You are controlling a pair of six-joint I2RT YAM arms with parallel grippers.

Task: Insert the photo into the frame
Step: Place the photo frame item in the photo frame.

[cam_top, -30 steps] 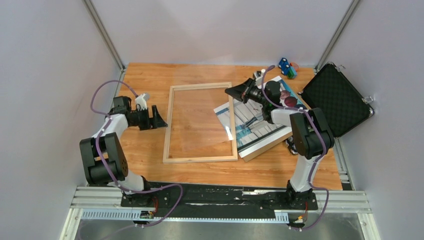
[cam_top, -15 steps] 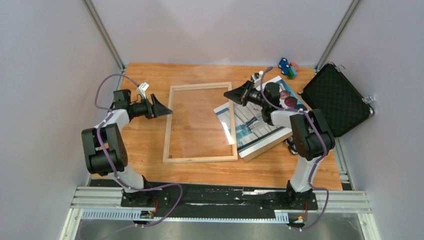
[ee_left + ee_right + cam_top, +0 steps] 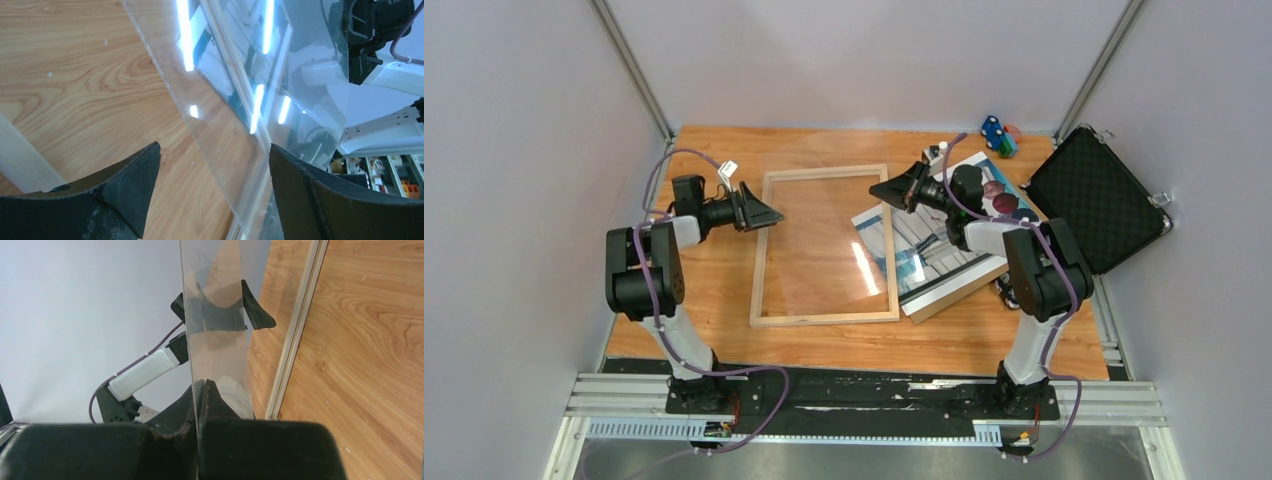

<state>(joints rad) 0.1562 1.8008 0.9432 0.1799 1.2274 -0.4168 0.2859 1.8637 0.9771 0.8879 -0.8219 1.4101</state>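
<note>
Photo [image 3: 921, 255]: not in the frame yet. It lies picture side up on the brown backing board [image 3: 951, 297], right of the frame and partly beneath the right arm. Its left corner reaches the frame's right rail and appears to slip under it.

Frame [image 3: 824, 318]: lies flat on the middle of the wooden table [image 3: 724, 150], long sides running near to far.

Glass: the clear pane [image 3: 215, 355] is out of its seat and tilted, with its right edge raised. Ceiling lights glint off it.

Done so far: judging by the raised glass, the frame is being opened up.

Left to do: by my reading, the glass must be dealt with, the photo brought over and laid inside the frame, and the backing board probably fitted after it.

Right arm: elbow bent above the photo, wrist pointing left toward the far half of the frame's right rail.

Right claw: the right gripper [image 3: 886, 190] is closed tight, pinching the right edge of the clear pane. In its wrist view the glass stands edge-on between the fingers.

Left arm: reaches in from the left side of the table, forearm pointing right, wrist at the far half of the frame's left rail.

Left claw: the left gripper [image 3: 215, 150] is spread wide and holds nothing. The pane's slanting edge sits just ahead of the gap between its fingers. Whether it touches them I cannot tell.
</note>
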